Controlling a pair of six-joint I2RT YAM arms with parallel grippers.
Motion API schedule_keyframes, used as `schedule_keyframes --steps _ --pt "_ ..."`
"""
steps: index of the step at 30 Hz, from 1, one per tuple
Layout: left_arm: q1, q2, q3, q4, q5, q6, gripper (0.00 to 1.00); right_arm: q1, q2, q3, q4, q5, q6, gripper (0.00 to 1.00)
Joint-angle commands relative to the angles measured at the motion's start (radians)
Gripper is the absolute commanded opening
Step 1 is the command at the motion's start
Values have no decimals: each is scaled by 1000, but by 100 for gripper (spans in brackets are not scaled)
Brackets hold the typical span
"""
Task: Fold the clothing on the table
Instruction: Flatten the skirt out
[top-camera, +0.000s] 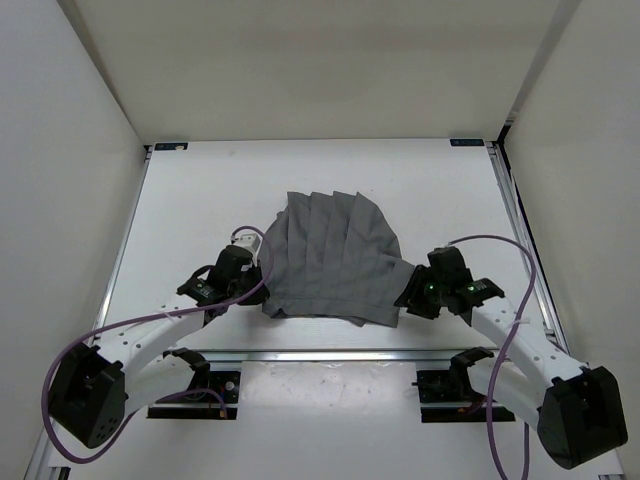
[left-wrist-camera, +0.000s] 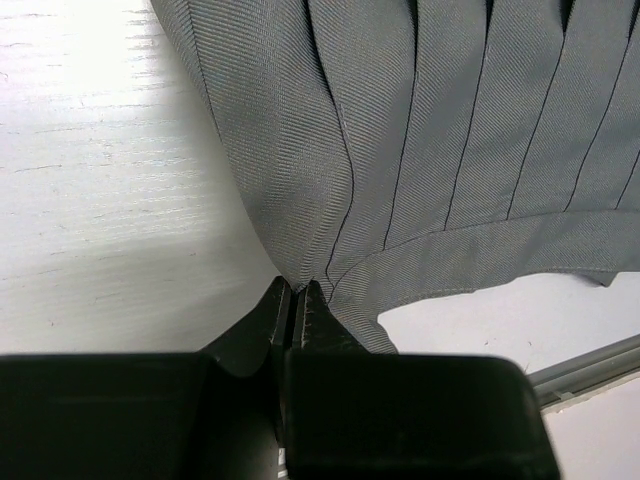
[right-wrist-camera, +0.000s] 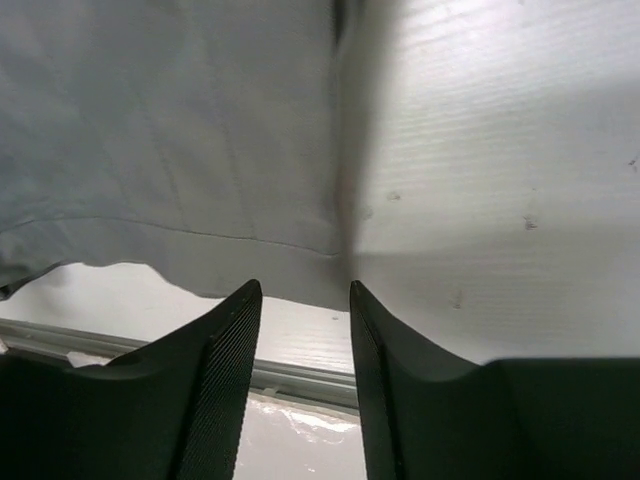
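One pleated clothing (top-camera: 330, 262) on table (top-camera: 200, 200)

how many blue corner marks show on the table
2: one blue mark at the far-left corner of the table, another at the far-right corner; any near ones may be hidden.

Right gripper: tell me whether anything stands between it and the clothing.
Nothing visible does. The right gripper has its jaws open, and the hem of the clothing lies right at their tips.

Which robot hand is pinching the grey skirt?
The left hand, shut on a corner of the skirt. The right hand is open, gripping nothing.
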Motion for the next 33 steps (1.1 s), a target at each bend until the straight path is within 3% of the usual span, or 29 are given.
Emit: schedule_keyframes --steps 1,5,10,12,15,16,18,22,26,28,30,33 --pt "4 -4 11 -10 -6 11 0 -9 19 -34 41 13 19 47" --pt "1 0 11 -4 -5 10 0 -34 79 -62 116 -25 12 53" --pt "7 0 2 1 -4 7 0 -25 119 -112 242 -41 25 48" --pt "12 4 -10 11 15 5 0 -46 135 -136 282 -70 33 41" --pt "10 16 -21 34 12 0 0 -41 142 -156 326 -124 35 18" --pt "10 19 -13 39 31 0 0 -37 133 -139 316 -109 41 5" --pt "15 26 19 31 54 20 0 -35 94 -97 272 -98 21 0" --pt "56 91 274 -42 80 112 0 -127 50 199 129 -61 -144 0" --pt "116 272 638 -140 104 203 0 -286 175 564 78 -105 -307 0" --pt "148 395 900 -196 104 226 0 -304 240 715 58 -66 -356 0" --pt "185 462 1069 -240 147 223 0 -310 289 833 63 -47 -401 0" --pt "220 493 1186 -259 180 206 0 -296 330 956 78 -47 -436 0"
